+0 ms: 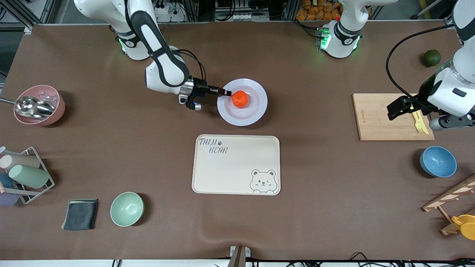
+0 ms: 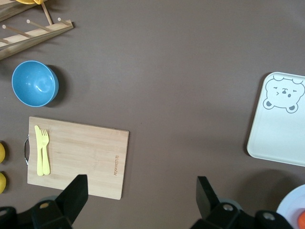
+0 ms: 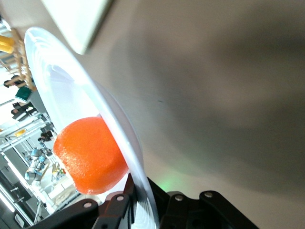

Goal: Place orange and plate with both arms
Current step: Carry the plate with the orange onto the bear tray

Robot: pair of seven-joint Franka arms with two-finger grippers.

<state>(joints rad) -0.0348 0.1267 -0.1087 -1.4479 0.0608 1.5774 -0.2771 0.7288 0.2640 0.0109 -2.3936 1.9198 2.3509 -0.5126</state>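
The orange (image 1: 240,99) lies on the pale plate (image 1: 256,107), a little farther from the front camera than the bear tray. My right gripper (image 1: 225,92) is shut on the plate's rim at the side toward the right arm's end of the table. In the right wrist view the rim (image 3: 62,81) runs between the fingers (image 3: 119,205), with the orange (image 3: 88,155) close to them. The plate is raised off the table. My left gripper (image 1: 400,108) hangs open over the cutting board's edge, and the left wrist view shows nothing in the left gripper (image 2: 141,186).
The cream bear tray (image 1: 236,165) lies mid-table. The cutting board (image 1: 382,118) carries a yellow fork (image 1: 418,120); a blue bowl (image 1: 438,161) and wooden rack (image 1: 452,200) sit nearer the camera. A green fruit (image 1: 432,58), pink bowl (image 1: 39,105), cup rack (image 1: 22,178), cloth (image 1: 80,214) and green bowl (image 1: 127,208) are also present.
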